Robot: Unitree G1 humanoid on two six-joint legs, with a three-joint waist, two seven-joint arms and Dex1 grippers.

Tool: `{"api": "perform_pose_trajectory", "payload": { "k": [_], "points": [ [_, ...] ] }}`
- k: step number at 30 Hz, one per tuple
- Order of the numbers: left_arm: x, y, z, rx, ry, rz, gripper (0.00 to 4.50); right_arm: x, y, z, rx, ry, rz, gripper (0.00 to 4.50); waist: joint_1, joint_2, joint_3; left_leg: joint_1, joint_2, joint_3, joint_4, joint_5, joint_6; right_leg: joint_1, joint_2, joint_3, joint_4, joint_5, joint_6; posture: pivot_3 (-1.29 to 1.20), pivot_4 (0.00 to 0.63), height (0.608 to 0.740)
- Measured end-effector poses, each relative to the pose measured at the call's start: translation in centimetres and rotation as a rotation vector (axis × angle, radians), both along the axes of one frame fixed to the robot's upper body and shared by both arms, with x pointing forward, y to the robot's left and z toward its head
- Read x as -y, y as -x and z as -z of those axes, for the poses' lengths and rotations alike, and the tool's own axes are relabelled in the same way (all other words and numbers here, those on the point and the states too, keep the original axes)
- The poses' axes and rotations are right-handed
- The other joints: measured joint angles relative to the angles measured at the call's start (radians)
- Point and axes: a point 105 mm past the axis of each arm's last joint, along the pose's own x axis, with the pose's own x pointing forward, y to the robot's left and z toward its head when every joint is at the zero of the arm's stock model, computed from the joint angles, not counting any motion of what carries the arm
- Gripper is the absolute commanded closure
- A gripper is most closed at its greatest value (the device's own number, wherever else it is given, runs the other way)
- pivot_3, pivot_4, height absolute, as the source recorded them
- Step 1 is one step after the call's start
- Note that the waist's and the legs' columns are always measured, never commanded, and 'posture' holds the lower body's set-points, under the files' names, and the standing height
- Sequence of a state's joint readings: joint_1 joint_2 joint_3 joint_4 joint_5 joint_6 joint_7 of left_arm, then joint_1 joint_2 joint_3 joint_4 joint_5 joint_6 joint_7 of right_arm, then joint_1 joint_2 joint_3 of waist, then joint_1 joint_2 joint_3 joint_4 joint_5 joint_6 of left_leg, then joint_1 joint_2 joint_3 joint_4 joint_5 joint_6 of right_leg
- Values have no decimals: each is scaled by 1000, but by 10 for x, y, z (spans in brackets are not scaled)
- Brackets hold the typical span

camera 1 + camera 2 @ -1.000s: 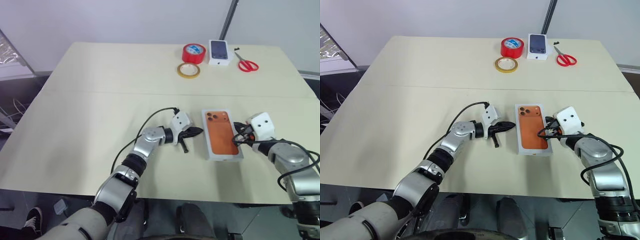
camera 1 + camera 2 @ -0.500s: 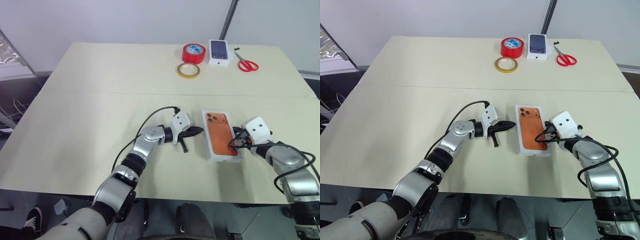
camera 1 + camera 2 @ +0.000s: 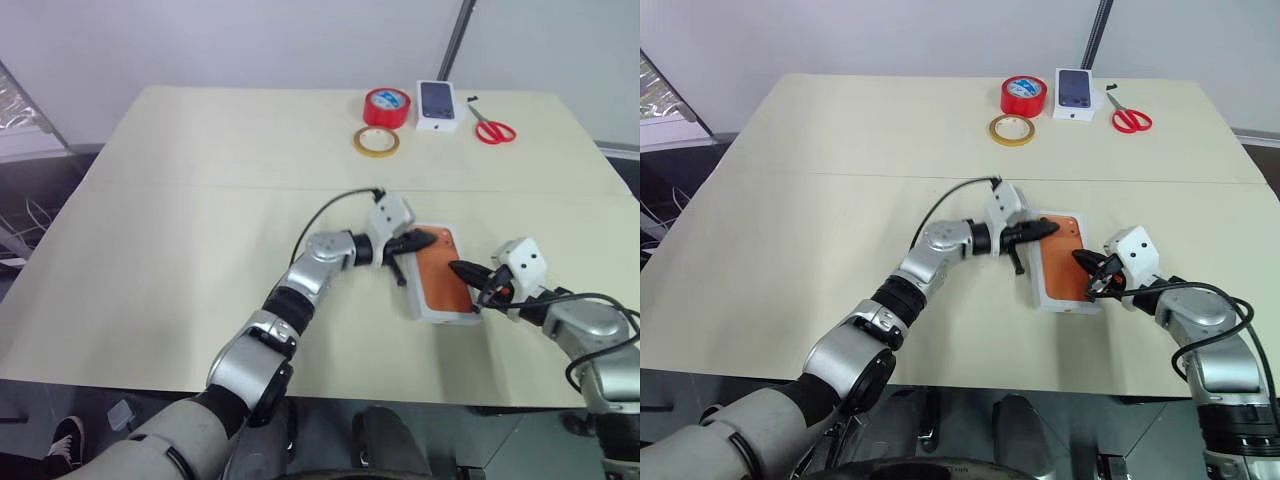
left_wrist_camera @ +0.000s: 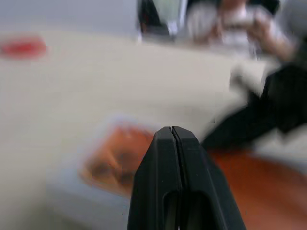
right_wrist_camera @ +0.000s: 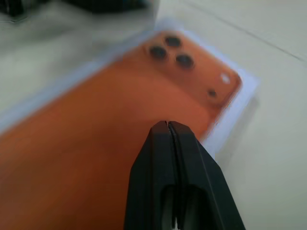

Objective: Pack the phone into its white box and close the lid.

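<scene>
The orange phone [image 3: 441,276] is pictured back up on the lid of the closed white box [image 3: 446,318] at the table's near right, its three lenses [image 5: 166,48] at the far left corner. My left gripper [image 3: 428,240] is shut, its tip at that lens corner, just above the lid. From the right side, my right gripper [image 3: 458,268] is also shut and points left over the lid's right edge. Both wrist views show shut fingers with the orange picture [image 4: 249,175] close beneath. Neither gripper holds anything. The lid is on the box.
At the table's far edge are a red tape roll [image 3: 387,105], a yellow tape roll [image 3: 376,141], a white box with a phone picture [image 3: 438,103] and red scissors [image 3: 493,129]. A seam [image 3: 200,186] crosses the table. Bare table spreads to the left.
My left gripper has swung right, from beside the box to the pictured phone's lens corner. The right gripper has drawn back and turned to point left over the lid. The box has slewed slightly.
</scene>
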State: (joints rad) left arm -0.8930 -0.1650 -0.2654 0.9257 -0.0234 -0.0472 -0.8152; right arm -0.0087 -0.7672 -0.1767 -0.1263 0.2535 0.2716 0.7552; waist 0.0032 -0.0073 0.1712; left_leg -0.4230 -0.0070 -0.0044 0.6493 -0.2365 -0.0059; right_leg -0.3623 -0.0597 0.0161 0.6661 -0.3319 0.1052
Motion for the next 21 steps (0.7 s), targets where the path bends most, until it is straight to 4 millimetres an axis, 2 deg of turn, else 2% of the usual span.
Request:
{"api": "perform_pose_trajectory", "payload": {
  "k": [4,5,6,9,13,14,15,18,21],
  "points": [
    [0,3,6,-4,-58,32,4500,-5,3,6,-20,4,-8,4458,6,-8,-5,8,2,-1,-2,0,0,9,1,0,-3,0,0,0,150,740],
    [-2,3,5,-25,-47,34,3959,-8,3,6,-25,-27,-7,4500,5,-8,-5,9,2,-1,-2,0,0,9,1,0,-3,0,0,0,150,740],
    [-3,2,4,-43,-38,31,3666,-10,2,6,-38,-81,4,4241,4,-8,-5,9,2,-1,-2,0,0,9,1,1,-3,0,-1,0,150,740],
    [-8,1,-1,-48,4,19,2234,-17,-1,4,-53,-191,7,3194,0,-8,-5,8,2,-1,-2,0,0,7,-2,1,-2,0,-1,0,150,740],
    [-46,-14,-14,19,45,-46,209,-22,-7,-15,-15,-296,-13,1131,-11,-3,-4,2,2,-1,-2,0,-1,1,-2,2,-1,0,-1,0,150,740],
    [-57,-17,-21,47,53,-64,0,-21,-8,-22,1,-311,-14,491,-12,-3,-4,0,2,-1,-2,0,-1,0,-2,2,-1,0,-1,0,150,740],
    [-69,-20,-29,70,72,-85,0,-19,-8,-27,14,-314,-22,95,-12,-3,-4,-1,2,0,-2,0,-1,-1,-2,2,-1,0,-1,0,150,740],
    [-103,-20,-43,101,79,-118,0,-20,-3,-34,10,-295,-87,35,-12,-3,-4,-2,1,0,-1,0,-1,-1,-3,1,-1,0,-1,0,150,740],
    [-168,-16,-37,101,-4,-191,0,-3,5,-39,-7,-239,-104,35,-18,-3,-4,0,2,0,-2,0,-1,0,-3,2,-1,0,-1,0,150,740]
  ]
}}
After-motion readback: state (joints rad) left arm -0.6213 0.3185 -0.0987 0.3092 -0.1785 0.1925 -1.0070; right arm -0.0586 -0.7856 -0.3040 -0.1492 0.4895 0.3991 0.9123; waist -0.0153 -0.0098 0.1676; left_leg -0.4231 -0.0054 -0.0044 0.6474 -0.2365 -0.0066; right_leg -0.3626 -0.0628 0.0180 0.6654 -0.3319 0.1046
